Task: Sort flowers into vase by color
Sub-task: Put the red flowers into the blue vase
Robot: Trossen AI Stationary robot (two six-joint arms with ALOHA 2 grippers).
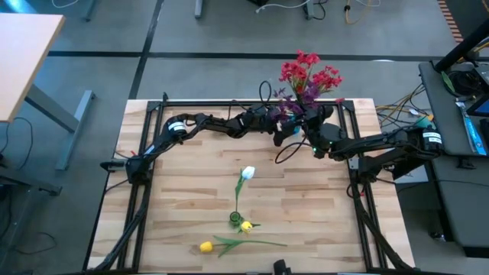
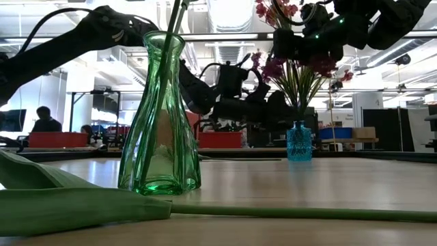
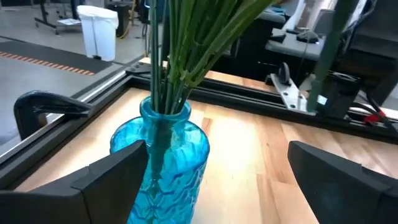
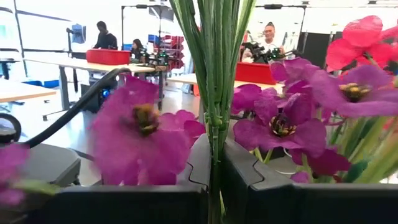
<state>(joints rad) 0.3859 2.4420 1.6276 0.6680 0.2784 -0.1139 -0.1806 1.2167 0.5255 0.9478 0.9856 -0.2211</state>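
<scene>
Wooden slatted table (image 1: 306, 221) framed by black rails, open workshop beyond with seated people at far benches.

- Blue vase (image 3: 163, 163): far edge of table, upright, holding a bunch of green stems with red flowers (image 1: 309, 72) and purple flowers (image 4: 140, 134).
- Left gripper (image 3: 214, 180): fingers spread wide either side of the blue vase, gripping nothing.
- Right gripper (image 4: 214, 180): above the blue vase, clamped on the stems (image 4: 217, 74) of the bunch.
- Green vase (image 2: 160, 119): near middle of table, holding the white tulip (image 1: 247, 173) and a yellow one.
- Two yellow tulips (image 1: 206, 247): near front edge, one lying flat, the other (image 1: 246, 226) standing in the green vase.
</scene>
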